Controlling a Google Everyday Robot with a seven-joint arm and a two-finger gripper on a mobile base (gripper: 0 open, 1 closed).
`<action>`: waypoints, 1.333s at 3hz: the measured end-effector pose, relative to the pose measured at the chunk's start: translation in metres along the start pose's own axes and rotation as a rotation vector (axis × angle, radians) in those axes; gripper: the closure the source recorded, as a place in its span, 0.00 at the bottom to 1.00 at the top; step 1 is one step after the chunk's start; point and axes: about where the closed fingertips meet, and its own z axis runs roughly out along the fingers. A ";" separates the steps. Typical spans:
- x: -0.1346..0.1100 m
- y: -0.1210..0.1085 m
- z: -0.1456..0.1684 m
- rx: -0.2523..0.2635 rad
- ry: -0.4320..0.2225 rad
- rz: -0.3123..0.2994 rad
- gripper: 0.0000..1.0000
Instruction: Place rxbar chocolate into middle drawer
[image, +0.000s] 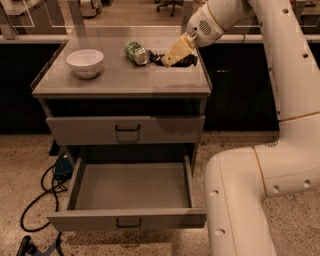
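Observation:
The rxbar chocolate (189, 61) is a dark flat wrapper at the back right of the cabinet, partly hidden by my gripper. My gripper (169, 59) is right at the bar's left part; whether it grips the bar is unclear. The middle drawer (127, 219) is pulled out wide below, and its grey inside holds nothing. The like drawer above it (125, 130) is pushed in.
A green can (135, 52) lies on its side just left of the gripper. A white bowl (85, 62) stands at the left of the top. My white arm (280, 100) fills the right side. Cables and a blue box (62, 167) lie on the floor at left.

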 end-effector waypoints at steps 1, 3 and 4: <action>-0.004 -0.005 0.005 0.010 -0.017 0.002 1.00; 0.046 -0.011 0.080 -0.070 0.048 0.131 1.00; 0.113 0.005 0.129 -0.109 0.137 0.265 1.00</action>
